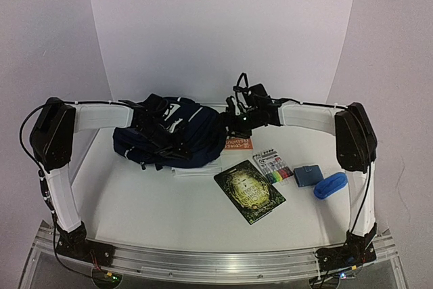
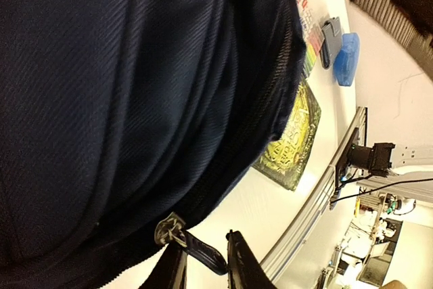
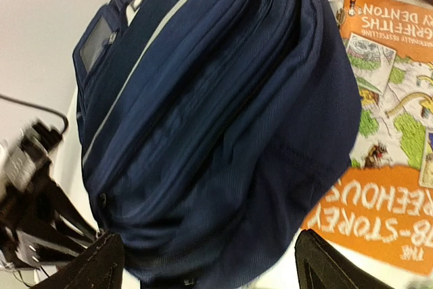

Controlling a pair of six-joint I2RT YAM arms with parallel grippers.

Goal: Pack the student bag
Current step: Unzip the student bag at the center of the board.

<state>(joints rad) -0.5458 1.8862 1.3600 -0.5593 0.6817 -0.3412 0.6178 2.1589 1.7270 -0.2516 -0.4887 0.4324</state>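
Two grippers: both were at the bag (image 1: 172,139) in the top view, one at each side of it.
Bag: it lay on its side at the back left of the table (image 1: 135,208). Its right edge overlapped the orange book (image 3: 379,160), and the zip looked closed along the stretch the left wrist view showed.
Left gripper (image 2: 203,265): the fingers were only narrowly parted, with the dark tab (image 2: 206,254) of the zip pull (image 2: 168,229) lying between them. I could not tell whether the tab was pinched or just loose in the gap.
Right gripper (image 3: 206,248): the fingers were spread wide over the bag's rounded end and held nothing.
Loose items: the green book (image 1: 249,191), pens (image 1: 274,166), grey case (image 1: 306,174) and blue pouch (image 1: 330,185) lay to the bag's right, none of them packed.
Step, as I judged it: opening the zip, so the task was barely begun.
Risk, slip: with so slack a hold, the thin tab could slide out on a pull and the zip would not move.
Risk, drag: with nothing pinning the bag, a pull on the zip could haul the soft bag across the table.
Risk, book: any such slide could carry or skew the orange book beneath the bag's edge.
Risk, snag: the curved zip could jam on bunched cloth if it were pulled off-line.
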